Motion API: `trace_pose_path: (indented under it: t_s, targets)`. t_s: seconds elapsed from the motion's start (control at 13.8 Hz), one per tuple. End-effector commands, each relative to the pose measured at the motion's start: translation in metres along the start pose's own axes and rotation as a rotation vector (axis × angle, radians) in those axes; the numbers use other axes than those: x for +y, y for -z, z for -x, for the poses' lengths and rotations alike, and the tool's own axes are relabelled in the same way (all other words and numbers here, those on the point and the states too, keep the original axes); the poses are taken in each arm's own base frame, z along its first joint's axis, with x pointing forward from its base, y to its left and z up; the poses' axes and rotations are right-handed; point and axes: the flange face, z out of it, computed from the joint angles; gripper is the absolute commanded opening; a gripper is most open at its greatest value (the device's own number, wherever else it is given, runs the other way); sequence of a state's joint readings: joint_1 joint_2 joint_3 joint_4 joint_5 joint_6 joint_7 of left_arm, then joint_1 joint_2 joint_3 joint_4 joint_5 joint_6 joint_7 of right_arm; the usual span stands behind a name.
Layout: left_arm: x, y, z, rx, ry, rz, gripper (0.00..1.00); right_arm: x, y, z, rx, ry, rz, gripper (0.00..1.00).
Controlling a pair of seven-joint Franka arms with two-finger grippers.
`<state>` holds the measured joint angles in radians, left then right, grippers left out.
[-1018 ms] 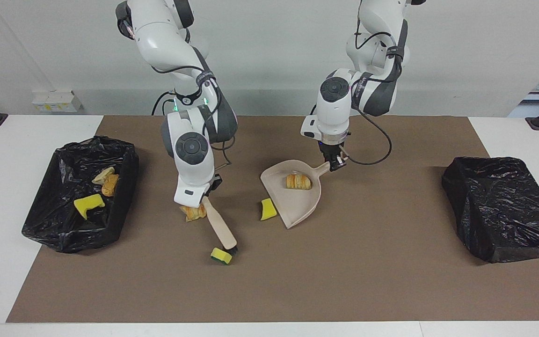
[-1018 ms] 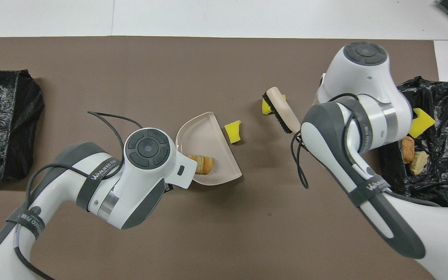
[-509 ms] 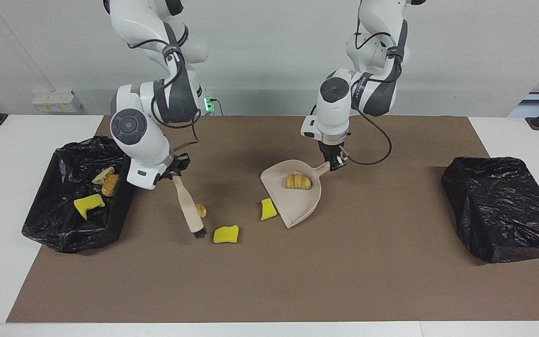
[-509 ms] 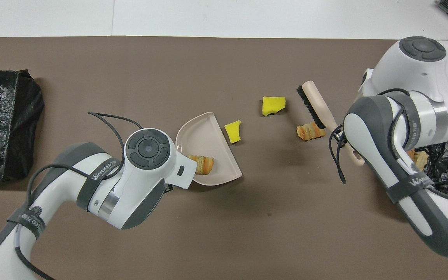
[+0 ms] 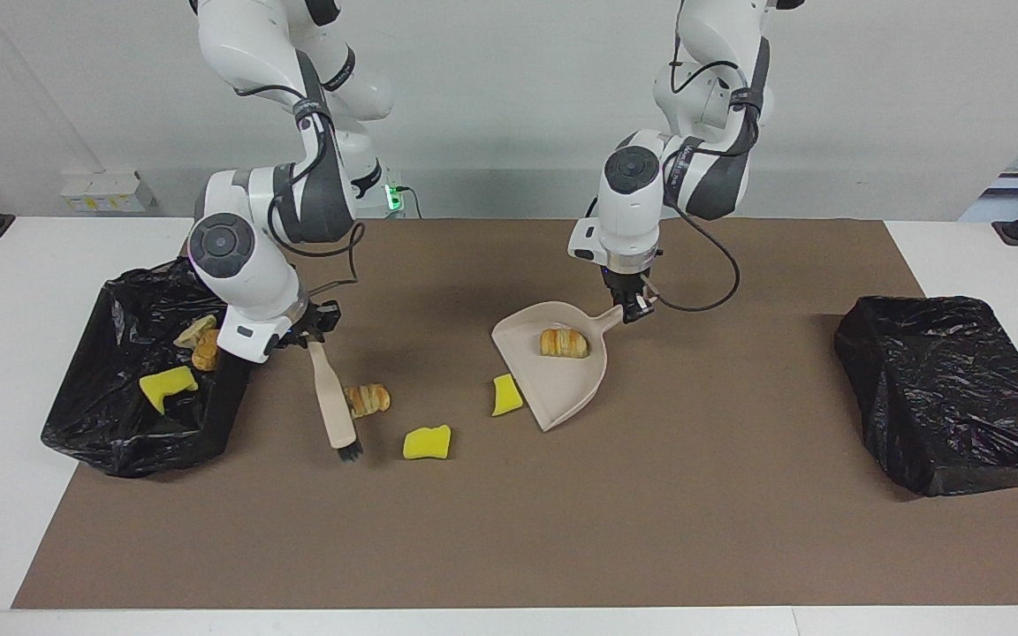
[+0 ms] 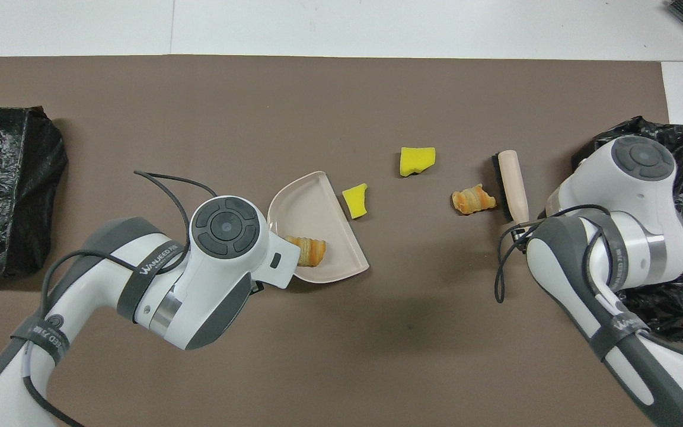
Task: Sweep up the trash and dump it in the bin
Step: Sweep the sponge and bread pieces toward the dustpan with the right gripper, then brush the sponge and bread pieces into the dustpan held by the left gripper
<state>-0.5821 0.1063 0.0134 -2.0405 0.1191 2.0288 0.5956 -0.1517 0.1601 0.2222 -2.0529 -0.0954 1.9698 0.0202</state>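
The right gripper point(image 5: 313, 334) is shut tight on the handle of the brush point(image 5: 332, 399). The brush points down at a slant, with its black bristles low at the mat point(image 5: 650, 530). Right beside the brush lies a bread roll point(image 5: 368, 399), on the side toward the dustpan point(image 5: 553, 371). It may be touching the brush, but I cannot be sure. A bit farther from the robots sits a yellow sponge point(image 5: 428, 442). Another small sponge bit point(image 5: 505, 395) lies just at the dustpan's open lip.

The left gripper point(image 5: 628, 307) holds the dustpan by its handle, pinched closed on it. One roll point(image 5: 564, 343) is already inside the pan. The pan's lip looks to rest on the mat, facing the brush.

The bin point(image 5: 111, 442) at the right arm's end has a sponge and some bread bits in it. Another black bin point(image 5: 951, 397) sits at the left arm's end.

I think the job now is to push the loose bits into the pan. To do it well, the brush should stay low, so the roll does not slip under the bristles. It should start from the bin side of the roll and sweep toward the pan. A slow push is best, since the roll could tumble away. The sponge is off to one side, so it may need its own sweep. The pan must keep its lip flat on the mat, or bits will slide under it.
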Motion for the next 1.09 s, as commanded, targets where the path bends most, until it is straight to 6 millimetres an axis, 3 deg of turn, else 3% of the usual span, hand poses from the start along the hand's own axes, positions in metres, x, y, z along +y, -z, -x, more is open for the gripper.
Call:
trace_pose_path:
  t_s: [0.0, 0.15, 0.29, 0.36, 0.58, 0.73, 0.8, 0.95, 1.02]
  targets:
    - [0.005, -0.002, 0.005, -0.006, 0.002, -0.004, 0.00, -0.040, -0.016, -0.010, 0.010, -0.090, 0.049, 0.00]
    - [0.004, -0.002, 0.006, -0.005, 0.005, -0.005, 0.00, -0.080, -0.010, -0.024, 0.021, -0.110, 0.060, 0.00]
    - [0.004, -0.002, 0.006, -0.007, 0.005, -0.004, 0.00, -0.113, 0.008, -0.041, 0.034, -0.064, 0.062, 0.00]
    - [0.004, -0.002, 0.006, -0.005, 0.005, -0.005, 0.00, -0.120, 0.014, -0.051, 0.048, -0.056, 0.054, 0.00]
    - [0.005, -0.002, 0.005, -0.004, 0.003, -0.006, 0.00, -0.157, 0.009, -0.072, 0.055, -0.002, 0.044, 0.00]
    - [0.005, -0.002, 0.004, -0.004, 0.002, -0.006, 0.00, -0.168, 0.003, -0.072, 0.043, 0.044, 0.036, 0.00]
    - [0.005, -0.002, 0.004, -0.004, 0.002, -0.006, 0.00, -0.184, 0.000, -0.066, 0.029, 0.143, 0.030, 0.00]
    - [0.006, -0.001, 0.004, -0.004, 0.002, -0.007, 0.00, -0.190, -0.005, -0.052, -0.041, 0.267, 0.046, 0.00]
    - [0.006, -0.001, 0.004, -0.004, 0.002, -0.007, 0.00, -0.205, -0.005, -0.041, -0.077, 0.308, 0.019, 0.00]
